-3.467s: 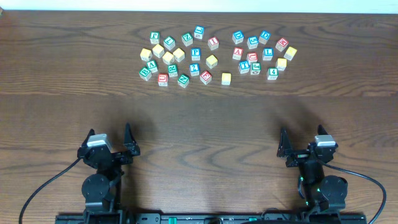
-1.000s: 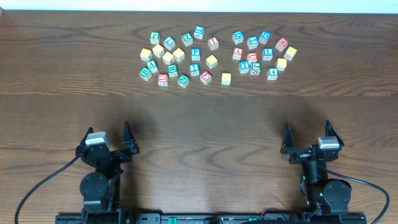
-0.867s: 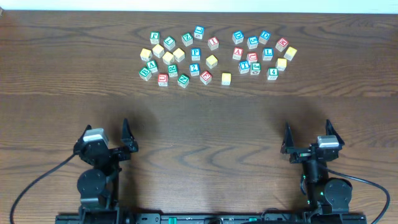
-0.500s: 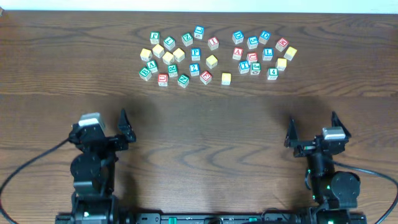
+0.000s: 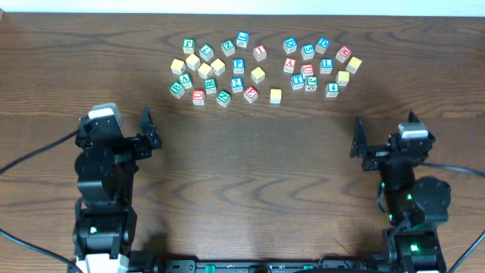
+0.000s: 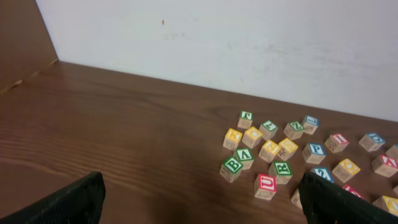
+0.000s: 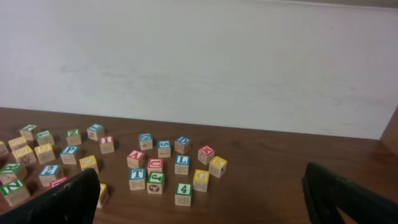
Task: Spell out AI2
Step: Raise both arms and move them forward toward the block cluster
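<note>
While both arms sit back at the near edge of the wooden table [image 5: 242,159], the two grippers are well clear of the blocks. Seen from overhead, the left arm [image 5: 101,189] is at about 8 o'clock and the right arm [image 5: 413,201] at about 4, both pointing toward 12. The left gripper [image 6: 199,180] has its fingers spread wide with just bare wood between them, so it's holding nothing. Same deal with the right gripper [image 7: 200,173]: spread wide and empty. A white wall [image 7: 199,62] runs behind the table in both wrist views.

The pile of letter blocks [image 5: 258,74] is scattered loose up at 12 o'clock. Within the pile, the red A cube [image 5: 289,65] sits at about 3 o'clock, the red I cube [image 5: 260,52] at about 12 and the blue 2 cube [image 5: 237,84] at about 7. The blue P cube [image 5: 239,66] is just on the 12 o'clock side of the 2, and the green A cube [image 5: 184,80] is way over at 9. Other readable ones are a green 4 [image 5: 332,89] at 4 o'clock, a blue L [image 5: 326,66] near it, and a green B [image 6: 233,165] in the left wrist view.
</note>
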`<act>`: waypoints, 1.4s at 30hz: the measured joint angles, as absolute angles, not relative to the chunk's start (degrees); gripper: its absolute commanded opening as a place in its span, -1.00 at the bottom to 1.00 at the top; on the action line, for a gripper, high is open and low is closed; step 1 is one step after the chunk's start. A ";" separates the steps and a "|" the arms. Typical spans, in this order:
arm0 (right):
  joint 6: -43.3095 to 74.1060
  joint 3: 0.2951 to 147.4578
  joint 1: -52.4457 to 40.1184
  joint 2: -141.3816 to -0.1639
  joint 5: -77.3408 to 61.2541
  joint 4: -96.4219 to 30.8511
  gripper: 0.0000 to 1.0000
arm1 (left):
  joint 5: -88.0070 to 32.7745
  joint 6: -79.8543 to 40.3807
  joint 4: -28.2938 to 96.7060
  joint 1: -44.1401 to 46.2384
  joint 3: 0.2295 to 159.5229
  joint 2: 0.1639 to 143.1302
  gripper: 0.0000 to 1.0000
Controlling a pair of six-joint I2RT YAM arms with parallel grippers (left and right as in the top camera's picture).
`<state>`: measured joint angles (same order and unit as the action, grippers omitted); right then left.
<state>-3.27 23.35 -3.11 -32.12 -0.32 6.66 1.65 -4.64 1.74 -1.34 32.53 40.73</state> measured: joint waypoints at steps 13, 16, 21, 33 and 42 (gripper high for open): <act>-3.05 33.82 -3.11 -45.12 -7.22 2.26 0.98 | 1.37 -4.67 16.25 -1.34 45.34 48.31 0.95; -2.92 39.03 -3.11 -48.07 -8.38 -3.53 0.99 | 1.28 -4.64 21.74 -1.34 50.74 51.90 0.96; -2.55 50.48 -3.11 -55.11 -10.85 -15.05 0.99 | 0.10 -4.67 31.20 -1.39 62.02 60.51 0.96; -2.13 80.49 -3.11 -77.54 -16.05 -38.94 0.99 | -3.33 -3.57 60.42 -1.39 97.69 86.06 0.96; -2.33 94.45 -3.11 -91.37 -18.94 -46.85 0.99 | -3.79 -2.72 66.22 -1.39 107.04 95.53 0.95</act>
